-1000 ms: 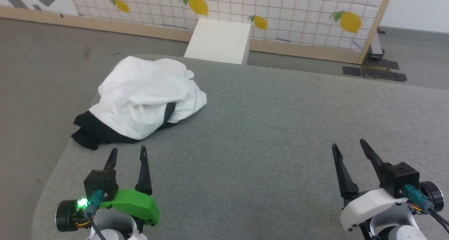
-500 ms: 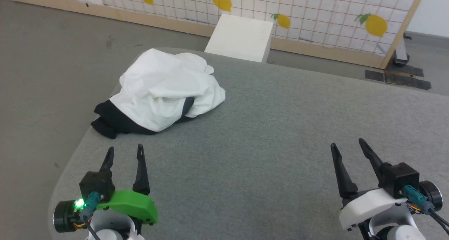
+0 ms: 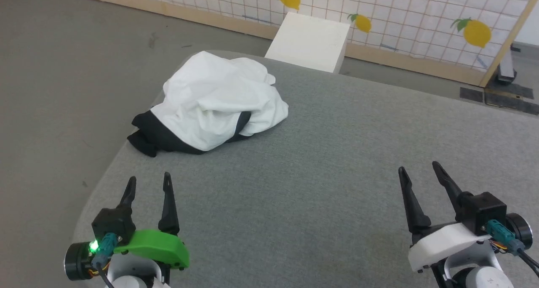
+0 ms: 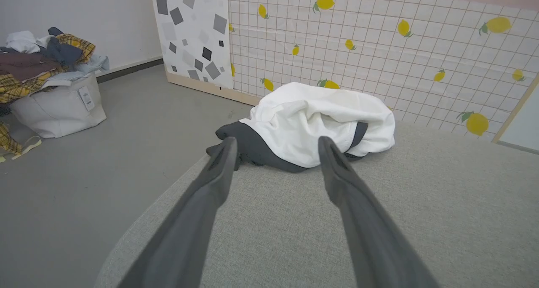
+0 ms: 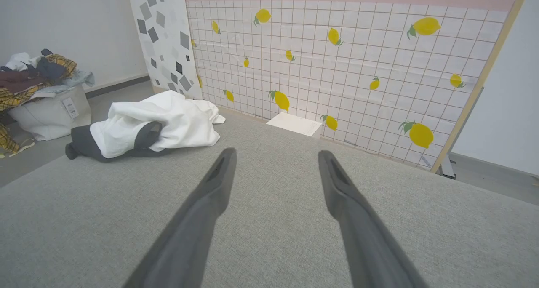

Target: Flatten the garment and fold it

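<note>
- Garment (image 3: 214, 98): crumpled heap, white body on top, black sleeve cloth bunched at its near-left end. It sits at the far-left corner of the table (image 3: 320, 166), with the black part at the table's left edge.
- Left tool (image 3: 149, 177): fingers spread, holding nothing, over the near-left of the table. The garment lies straight ahead of it, near but apart.
- Right tool (image 3: 418, 166): fingers spread, empty, well apart from the heap, which lies ahead and far to its left.
- Heap's long axis runs roughly crosswise, black end left, white end right.
- Judgement: the left arm is the nearer one, and flattening has not yet begun.
</note>
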Robot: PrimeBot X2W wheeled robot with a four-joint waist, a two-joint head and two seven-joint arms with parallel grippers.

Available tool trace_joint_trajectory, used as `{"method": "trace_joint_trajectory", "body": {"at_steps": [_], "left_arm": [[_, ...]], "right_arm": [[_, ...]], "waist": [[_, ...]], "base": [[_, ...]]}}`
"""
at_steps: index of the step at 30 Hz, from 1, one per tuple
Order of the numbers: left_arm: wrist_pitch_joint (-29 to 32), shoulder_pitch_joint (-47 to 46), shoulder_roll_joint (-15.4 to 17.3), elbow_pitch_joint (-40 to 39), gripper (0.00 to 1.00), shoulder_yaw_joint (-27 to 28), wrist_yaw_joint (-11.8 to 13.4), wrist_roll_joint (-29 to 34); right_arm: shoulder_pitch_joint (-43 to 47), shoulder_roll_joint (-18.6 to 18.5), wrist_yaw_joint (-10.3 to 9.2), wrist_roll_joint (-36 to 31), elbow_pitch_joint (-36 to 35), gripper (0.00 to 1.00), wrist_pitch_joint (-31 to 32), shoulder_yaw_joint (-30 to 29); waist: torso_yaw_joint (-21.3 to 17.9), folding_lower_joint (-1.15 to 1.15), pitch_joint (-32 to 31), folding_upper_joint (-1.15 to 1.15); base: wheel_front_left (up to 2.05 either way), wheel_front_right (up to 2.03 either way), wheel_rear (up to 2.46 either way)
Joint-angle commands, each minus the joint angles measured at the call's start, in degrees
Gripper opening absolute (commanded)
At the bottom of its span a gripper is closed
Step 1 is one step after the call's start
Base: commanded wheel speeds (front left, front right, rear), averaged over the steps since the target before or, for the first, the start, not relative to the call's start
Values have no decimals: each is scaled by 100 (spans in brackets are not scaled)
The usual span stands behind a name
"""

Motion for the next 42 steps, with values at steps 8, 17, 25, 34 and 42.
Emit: {"method": "trace_joint_trajectory", "body": {"at_steps": [8, 17, 25, 34, 42], "left_arm": [[-149, -11, 10, 101, 100, 18, 23, -103], [-254, -32, -4, 155, 100, 31, 32, -180], [-347, -71, -9, 250, 100, 40, 7, -279], [-345, -640, 52, 496, 100, 58, -137, -538], [487, -2189, 373, 1162, 100, 148, -433, -1055]], "right_arm": [[-101, -2, -6, 78, 6, 100, -82, -30], [-144, -2, -6, 112, 15, 100, -129, -31], [-181, -2, -7, 145, 7, 100, -168, -18], [-355, -2, -7, 118, -71, 100, -177, 21], [-694, -2, -8, -7, -241, 100, -119, 157]], "waist": [[227, 0, 44, 0], [433, 0, 86, 0], [529, 0, 170, 0], [417, 0, 536, 0], [-59, 0, 1354, 0]], "base": [[0, 0, 0], [0, 0, 0], [0, 0, 0], [0, 0, 0], [0, 0, 0]]}}
